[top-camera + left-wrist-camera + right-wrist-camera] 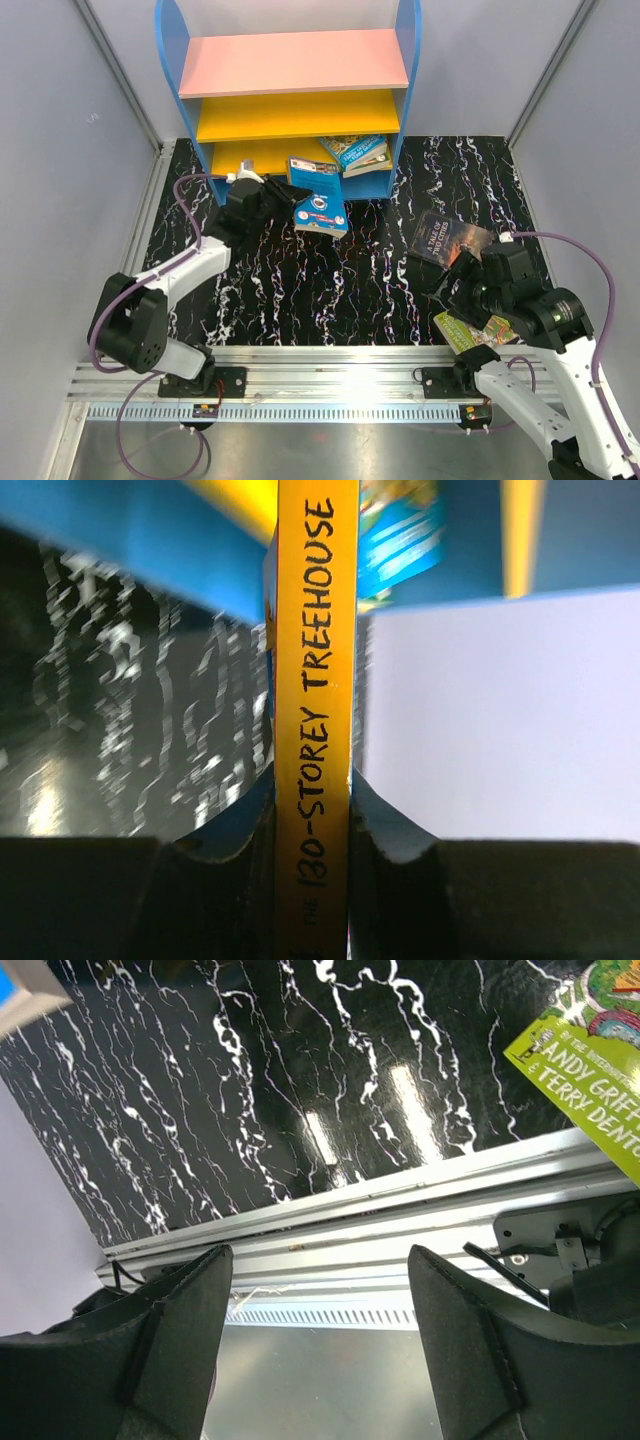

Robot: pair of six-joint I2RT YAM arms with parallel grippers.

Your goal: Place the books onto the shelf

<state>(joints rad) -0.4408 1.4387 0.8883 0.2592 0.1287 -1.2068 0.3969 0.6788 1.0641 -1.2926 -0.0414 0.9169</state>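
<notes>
Pinching the blue book between narrow jaws, the left gripper holds it tilted at the shelf's bottom opening, by the tabletop's far edge. It could snag the yellow board above or knock the two books inside; free room lies to their left. The right gripper, jaws wide and empty, hangs over the near edge beside the green book.

Bright, even overhead light; glare patches on the counter and rail. In my left wrist view the book is sharp, all behind it blurred.
</notes>
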